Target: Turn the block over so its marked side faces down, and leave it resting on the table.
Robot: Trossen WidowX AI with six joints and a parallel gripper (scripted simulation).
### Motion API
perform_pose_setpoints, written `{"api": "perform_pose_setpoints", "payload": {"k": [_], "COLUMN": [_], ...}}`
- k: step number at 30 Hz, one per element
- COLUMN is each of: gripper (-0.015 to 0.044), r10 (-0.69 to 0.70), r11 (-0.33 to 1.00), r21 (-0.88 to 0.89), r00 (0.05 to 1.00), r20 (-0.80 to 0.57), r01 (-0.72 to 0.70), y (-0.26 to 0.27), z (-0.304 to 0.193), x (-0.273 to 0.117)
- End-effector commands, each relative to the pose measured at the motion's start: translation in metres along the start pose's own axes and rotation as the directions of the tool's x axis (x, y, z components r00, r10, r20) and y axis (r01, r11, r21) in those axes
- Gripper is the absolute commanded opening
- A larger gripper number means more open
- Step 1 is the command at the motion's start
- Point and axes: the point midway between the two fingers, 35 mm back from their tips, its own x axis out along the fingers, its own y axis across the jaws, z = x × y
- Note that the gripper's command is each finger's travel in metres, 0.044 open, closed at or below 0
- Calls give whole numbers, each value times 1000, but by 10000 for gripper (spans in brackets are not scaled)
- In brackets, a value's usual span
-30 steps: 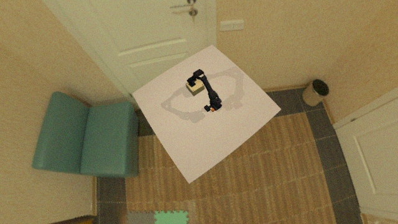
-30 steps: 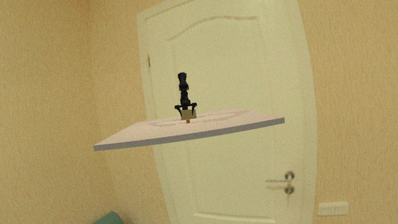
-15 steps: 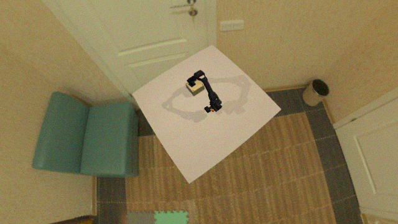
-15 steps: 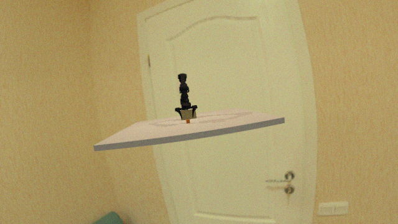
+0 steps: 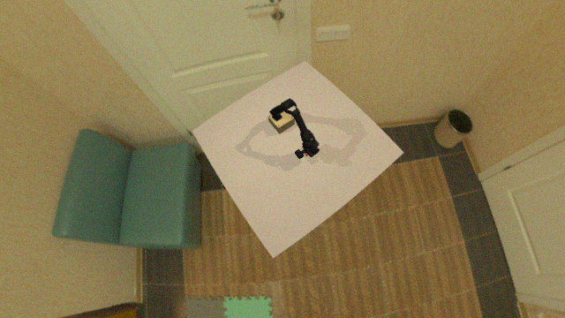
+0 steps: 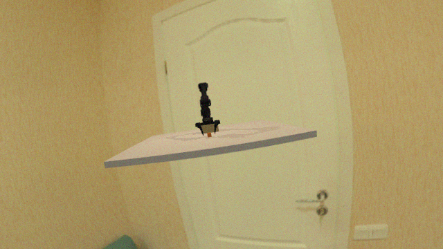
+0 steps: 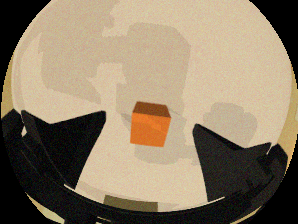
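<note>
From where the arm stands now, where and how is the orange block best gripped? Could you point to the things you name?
Probably by two opposite upright sides, one finger to each, coming from above. The block [image 6: 209, 135] [image 7: 150, 129] is a small box with flat sides, resting on the table [image 5: 274, 212] [image 6: 156, 149], and in the wrist view it lies between the open gripper's [image 7: 149, 120] fingers, with a gap on both sides.

In the wrist view, the block [image 5: 306, 154] [image 6: 209, 135] [image 7: 150, 130] rests on the bench [image 5: 282, 212] [image 6: 145, 149] [image 7: 240, 55], between the tool's fingers, touching neither
</note>
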Motion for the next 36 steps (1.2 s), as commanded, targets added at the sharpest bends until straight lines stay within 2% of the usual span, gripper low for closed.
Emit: {"api": "perform_pose_setpoints", "payload": {"k": [1, 10, 25, 26, 31, 36], "gripper": [361, 125, 25, 0, 0, 0], "r10": [5, 5, 5, 5, 5, 5], "r11": [1000, 1000, 1000, 1000, 1000, 1000], "r21": [3, 3, 3, 3, 3, 3], "r00": [1000, 1000, 1000, 1000, 1000, 1000], "r20": [-6, -6, -6, -6, -6, -6], "r01": [-5, -5, -5, -5, -5, -5], "y": [1, 1, 1, 1, 1, 1], "z": [-2, -2, -2, -2, -2, -2], "x": [5, 5, 5, 3, -24, -26]}}
